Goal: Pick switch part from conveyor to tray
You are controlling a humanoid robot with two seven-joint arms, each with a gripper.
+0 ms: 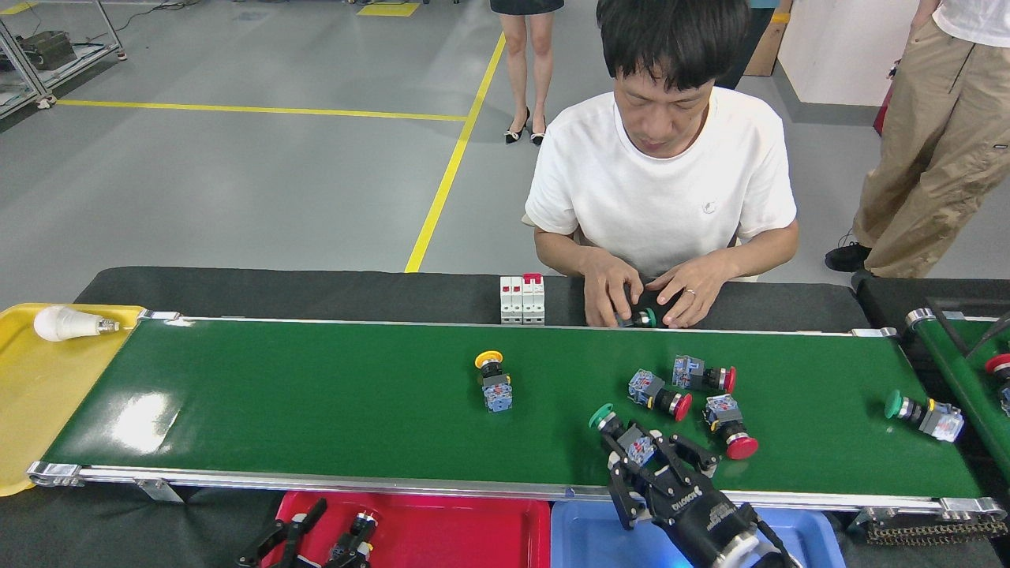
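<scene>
My right gripper (pixel 635 457) grasps the green-capped switch part (pixel 623 436) on the glossy dark-green conveyor (pixel 316 402). My left gripper (pixel 316 536), at seven o'clock, hangs released over the red plastic tray (pixel 465 525). Five switches wait.

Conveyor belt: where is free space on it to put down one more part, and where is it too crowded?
The conveyor is bare from the yellow tray to the yellow-capped switch. Another bare strip lies before the far-right green-capped switch. It is crowded around the three red-capped switches, by the right gripper.
</scene>
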